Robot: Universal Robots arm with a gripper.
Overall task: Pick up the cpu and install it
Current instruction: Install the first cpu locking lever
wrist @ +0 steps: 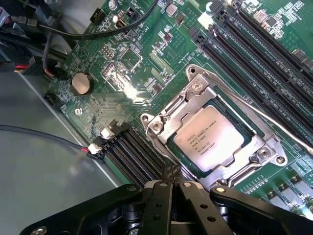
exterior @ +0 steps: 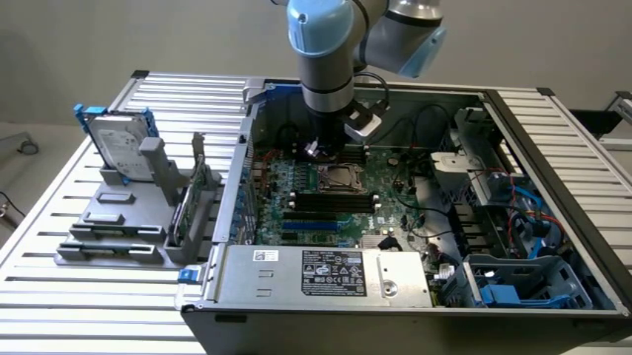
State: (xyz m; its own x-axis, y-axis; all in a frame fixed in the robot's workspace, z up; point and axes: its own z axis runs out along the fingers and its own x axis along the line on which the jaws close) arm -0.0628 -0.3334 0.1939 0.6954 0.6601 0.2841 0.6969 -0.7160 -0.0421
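The cpu (wrist: 209, 139), a small silver square with printed text, lies flat inside the dark socket with its metal frame (wrist: 196, 88) on the green motherboard (wrist: 132, 63). In the exterior view the socket (exterior: 341, 177) sits mid-board inside the open computer case. My gripper (wrist: 172, 172) hovers just beside the socket's edge, its two black fingers (wrist: 164, 196) pressed together with nothing between them. The exterior view shows the gripper (exterior: 321, 150) low over the board, just behind the socket.
Black memory slots (wrist: 244, 44) flank the socket. A silver hard drive with blue brackets (exterior: 118, 144) stands on a grey fixture (exterior: 118, 222) at the exterior view's left. The power supply (exterior: 326, 272), cables (exterior: 434, 214) and a blue drive cage (exterior: 513, 285) crowd the case.
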